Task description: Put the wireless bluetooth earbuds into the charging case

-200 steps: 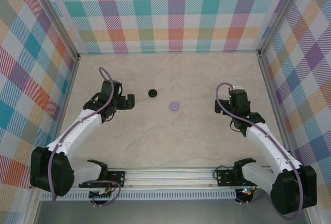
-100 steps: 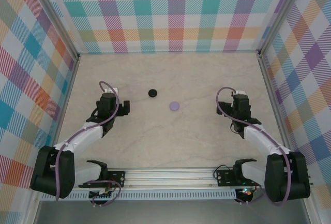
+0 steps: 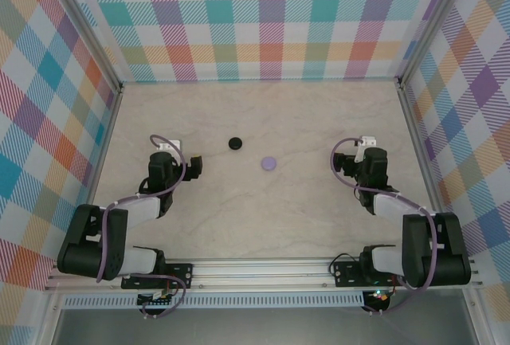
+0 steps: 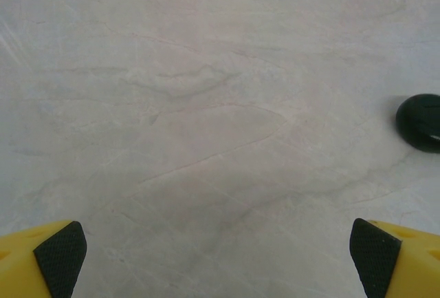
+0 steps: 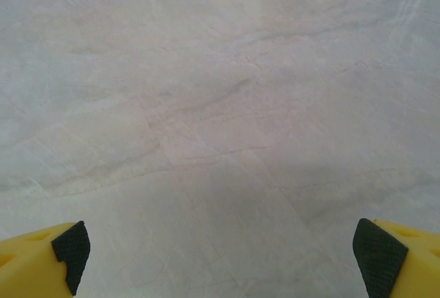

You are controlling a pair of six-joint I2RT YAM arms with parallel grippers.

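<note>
Over the pale table (image 3: 319, 122), both arms have come down lower, left pincer (image 4: 218, 257) and right pincer (image 5: 220, 253) wide and empty, while the black case (image 3: 234, 143) and lilac case (image 3: 269, 163) lie shut mid-table, earbuds likely inside.

Table (image 3: 263, 217): pale beige marble-look top w/ faint veins, matte, evenly lit.
Walls (image 3: 271, 18): 3 sides, plaid panels in teal, orange, purple, yellow, pink on white.
Corner posts (image 3: 88, 34): silver metal.
Rail (image 3: 263, 269): metal, along near edge.
</note>
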